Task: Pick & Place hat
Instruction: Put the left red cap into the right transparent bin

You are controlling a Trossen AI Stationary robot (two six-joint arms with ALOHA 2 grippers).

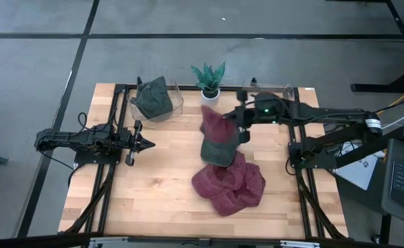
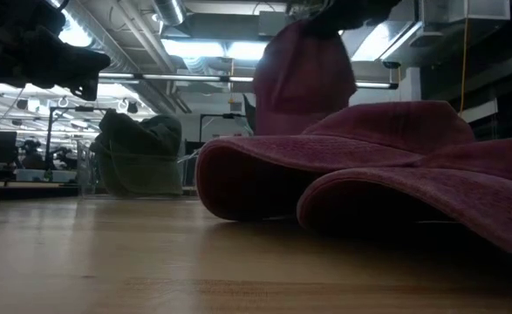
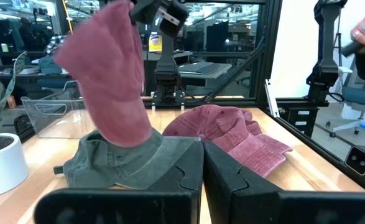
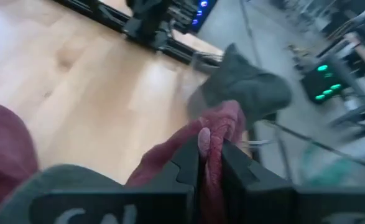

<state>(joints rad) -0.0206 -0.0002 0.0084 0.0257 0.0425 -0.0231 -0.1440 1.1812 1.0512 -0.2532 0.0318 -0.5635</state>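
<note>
A maroon hat (image 3: 110,81) hangs from my right gripper (image 4: 211,158), which is shut on it above the table's middle (image 1: 237,131). Under it a grey-green hat (image 1: 219,149) lies on the table, its near edge resting on a heap of maroon hats (image 1: 230,184). Another grey-green hat (image 1: 153,98) sits in a clear bin (image 1: 175,103) at the far left. My left gripper (image 1: 144,143) stays shut, level, over the table's left side, touching nothing. My right gripper pinches a bunched fold of the maroon hat's cloth (image 4: 214,134) between its two fingers. The fingers slant down from the table's right side. The hat hangs slack below them, and its lower end (image 3: 132,134) reaches the grey-green hat; whether it rests there I cannot tell.
A small potted plant (image 1: 208,79) stands at the far edge beside the bin. Black frame rails (image 1: 119,124) run along both sides of the wooden table. Bare wood (image 1: 160,186) lies at the near left.
</note>
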